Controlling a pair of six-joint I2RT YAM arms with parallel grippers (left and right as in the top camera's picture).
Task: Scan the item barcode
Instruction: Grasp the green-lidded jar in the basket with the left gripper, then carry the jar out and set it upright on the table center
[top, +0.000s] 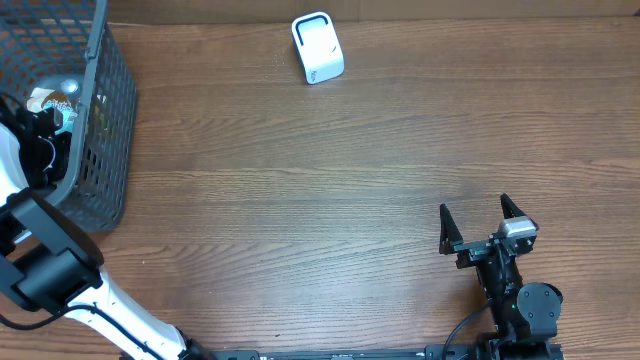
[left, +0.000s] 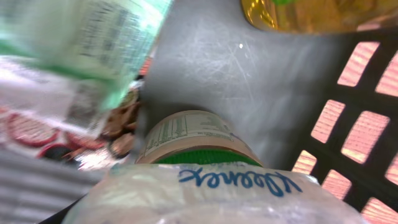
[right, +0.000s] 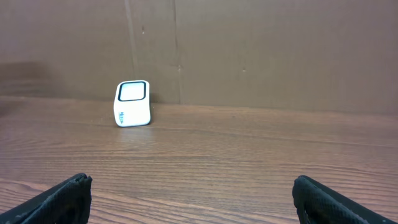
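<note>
Fingers (top: 447, 228) of the right gripper (top: 474, 206) are shown spread wide apart over the wooden surface (top: 330, 200) at the near right. The white barcode scanner (top: 317, 47) is seen upright at the far edge, well apart from both arms. The left gripper (top: 42, 128) is seen inside the grey basket (top: 110, 120) at the far left; whether its fingers are apart or together cannot be told. Within the basket, a tissue pack (left: 211, 193) is pictured close under the left wrist camera, a green-lidded jar (left: 186, 134) just behind it and a bottle of yellow liquid above.
</note>
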